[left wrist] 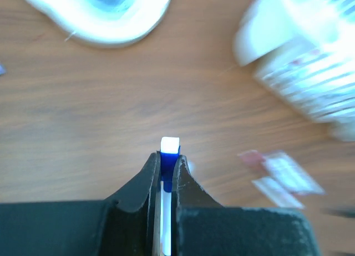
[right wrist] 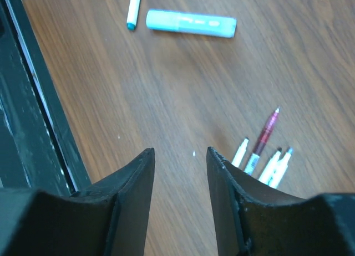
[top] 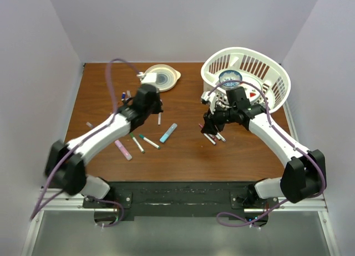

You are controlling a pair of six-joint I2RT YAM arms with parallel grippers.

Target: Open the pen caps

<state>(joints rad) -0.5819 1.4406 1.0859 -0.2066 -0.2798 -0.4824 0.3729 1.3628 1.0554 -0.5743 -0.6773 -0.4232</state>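
My left gripper (top: 153, 105) is shut on a thin white pen; in the left wrist view its blue cap (left wrist: 168, 163) with a white end sits pinched between the fingertips (left wrist: 148, 173), above the table. My right gripper (right wrist: 180, 153) is open and empty, well above bare wood. Several uncapped pens (right wrist: 260, 150) lie just right of it, also in the top view (top: 211, 137). A light blue highlighter (right wrist: 191, 23) lies further off. Small loose caps (top: 125, 94) lie at the far left.
A white basket (top: 277, 73) holding a bowl stands at the back right. A round white lid (top: 173, 77) lies at the back centre. A pink pen (top: 123, 149) and green-tipped pens (top: 148, 141) lie front left. The black base rail (right wrist: 33, 101) runs along the near edge.
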